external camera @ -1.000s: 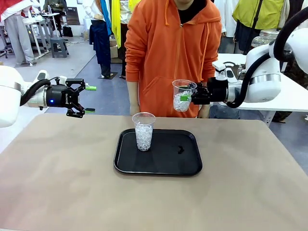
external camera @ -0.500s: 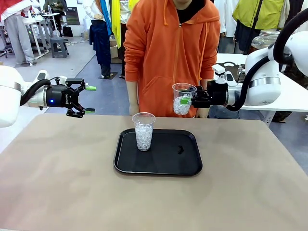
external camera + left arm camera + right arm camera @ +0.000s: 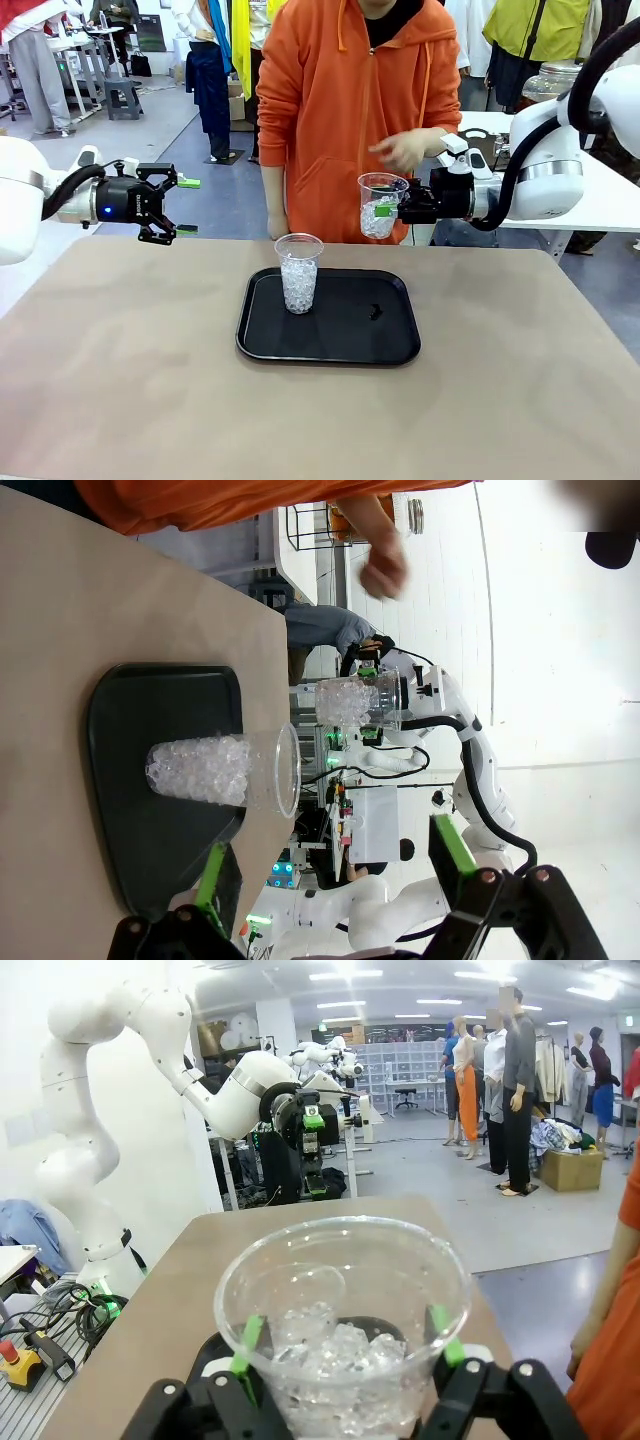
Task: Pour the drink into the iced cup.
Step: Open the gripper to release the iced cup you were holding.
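while upright in right end effector, iced cup aloft beyond tray

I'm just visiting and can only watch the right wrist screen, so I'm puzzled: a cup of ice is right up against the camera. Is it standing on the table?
Observer: No. From the front, the right fingers grip the held cup in the air, near the far edge of the table.
Operator: Is that the only cup?
Observer: No. A second iced cup stands upright on a black tray mid-table.
Operator: Is anyone near mine?
Observer: The person's hand hovers just above the held cup, not touching it.
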